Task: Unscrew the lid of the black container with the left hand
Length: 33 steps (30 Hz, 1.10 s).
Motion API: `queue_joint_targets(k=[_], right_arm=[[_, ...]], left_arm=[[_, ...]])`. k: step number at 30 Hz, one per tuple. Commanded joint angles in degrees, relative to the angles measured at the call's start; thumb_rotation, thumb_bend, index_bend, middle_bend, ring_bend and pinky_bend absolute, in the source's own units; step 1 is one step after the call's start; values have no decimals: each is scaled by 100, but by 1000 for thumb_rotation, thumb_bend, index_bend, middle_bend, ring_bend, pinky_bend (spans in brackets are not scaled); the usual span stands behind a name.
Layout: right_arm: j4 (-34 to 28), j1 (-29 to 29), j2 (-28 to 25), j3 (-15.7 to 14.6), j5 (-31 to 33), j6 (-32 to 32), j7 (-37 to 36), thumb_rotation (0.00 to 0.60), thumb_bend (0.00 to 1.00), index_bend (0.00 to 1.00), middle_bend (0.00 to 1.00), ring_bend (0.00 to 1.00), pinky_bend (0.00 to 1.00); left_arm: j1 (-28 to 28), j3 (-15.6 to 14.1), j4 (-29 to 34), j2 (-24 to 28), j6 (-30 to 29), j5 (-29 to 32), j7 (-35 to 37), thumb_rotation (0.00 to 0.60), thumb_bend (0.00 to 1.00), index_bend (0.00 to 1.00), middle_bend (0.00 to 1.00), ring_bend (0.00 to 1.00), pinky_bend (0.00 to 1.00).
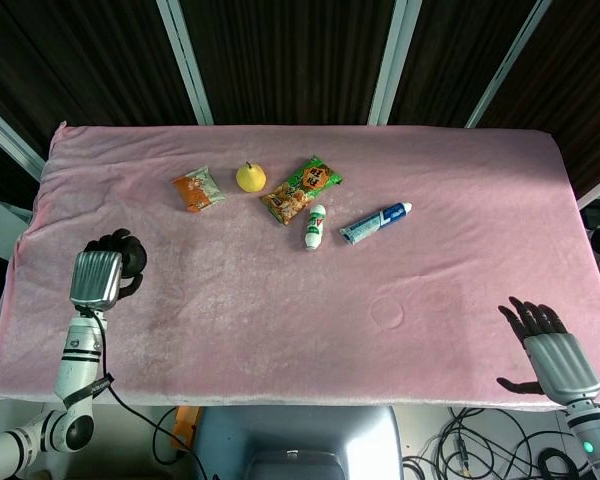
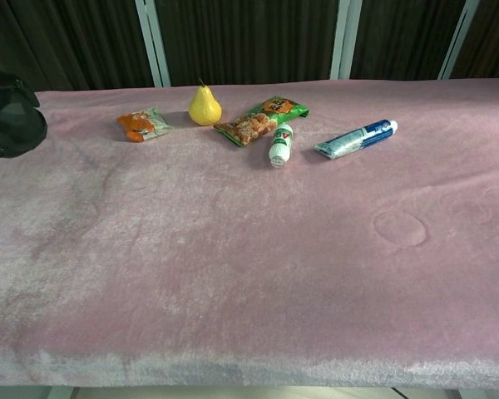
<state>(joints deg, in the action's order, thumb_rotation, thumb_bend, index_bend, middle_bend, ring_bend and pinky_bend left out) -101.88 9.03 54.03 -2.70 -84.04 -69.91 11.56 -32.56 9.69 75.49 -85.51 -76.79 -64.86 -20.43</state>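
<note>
My left hand [image 1: 96, 277] grips the black container [image 1: 128, 257] and holds it up off the pink cloth near the table's left edge. From the head view the hand's silver back covers most of the container, and only dark parts show beside it. In the chest view the black container [image 2: 13, 126] hangs at the far left edge of the frame, above the cloth; the lid cannot be told apart from the body. My right hand [image 1: 546, 354] hovers off the table's front right corner, fingers spread, holding nothing.
At the back of the pink table [image 1: 460, 230] lie an orange snack packet [image 1: 198, 188], a yellow pear [image 1: 250, 177], a green snack bag [image 1: 301, 189], a small white bottle [image 1: 315, 226] and a blue tube [image 1: 375, 222].
</note>
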Motion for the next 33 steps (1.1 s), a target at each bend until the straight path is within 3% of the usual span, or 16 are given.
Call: queue_joint_targets(k=[1, 5, 9, 12, 14, 18, 22, 25, 29, 31, 33], right_arm=[[-5, 12, 4, 0, 15, 23, 18, 600, 101, 47, 84, 0, 182], [-9, 24, 13, -3, 42, 56, 53, 600, 101, 47, 84, 0, 182], [-19, 34, 16, -1, 69, 76, 80, 600, 101, 47, 84, 0, 182], [-22, 33, 12, -4, 71, 75, 81, 600, 101, 47, 84, 0, 182], [-23, 27, 7, -10, 65, 66, 76, 600, 101, 47, 84, 0, 182], [-26, 17, -1, -17, 42, 41, 57, 600, 101, 47, 84, 0, 182], [-21, 12, -2, -18, 24, 21, 39, 600, 101, 47, 84, 0, 182], [-18, 14, -2, -22, 19, 26, 35, 600, 101, 47, 84, 0, 182], [-16, 27, 6, -20, 41, 54, 53, 600, 101, 47, 84, 0, 182], [-19, 36, 11, -18, 63, 76, 72, 600, 101, 47, 84, 0, 182], [-21, 44, 18, -15, 82, 94, 92, 600, 101, 47, 84, 0, 182]], left_arm=[[149, 107, -57, -24, 93, 101, -400, 600, 272, 437, 356, 452, 514], [171, 145, 658, 349, 1107, 686, 57, 600, 272, 464, 399, 485, 532], [12, 216, 1532, 1149, 3006, 1382, 1165, 600, 270, 483, 425, 513, 559], [-58, 277, 1570, 1330, 3533, 1214, 1682, 600, 270, 491, 428, 517, 567], [-4, 293, 1445, 1219, 3253, 876, 1770, 600, 269, 492, 421, 514, 567], [188, 309, 1026, 783, 2142, 226, 1699, 600, 269, 492, 398, 491, 566], [274, 340, 636, 566, 1458, 107, 1277, 600, 269, 493, 381, 475, 564], [294, 403, 216, 372, 904, 226, 512, 600, 269, 493, 377, 472, 564], [246, 431, -1012, -257, -415, -145, -760, 600, 269, 510, 377, 466, 562], [206, 421, -1635, -570, -788, -407, -740, 600, 268, 527, 380, 463, 566], [210, 429, -1797, -679, -746, -456, -412, 600, 268, 540, 383, 463, 567]])
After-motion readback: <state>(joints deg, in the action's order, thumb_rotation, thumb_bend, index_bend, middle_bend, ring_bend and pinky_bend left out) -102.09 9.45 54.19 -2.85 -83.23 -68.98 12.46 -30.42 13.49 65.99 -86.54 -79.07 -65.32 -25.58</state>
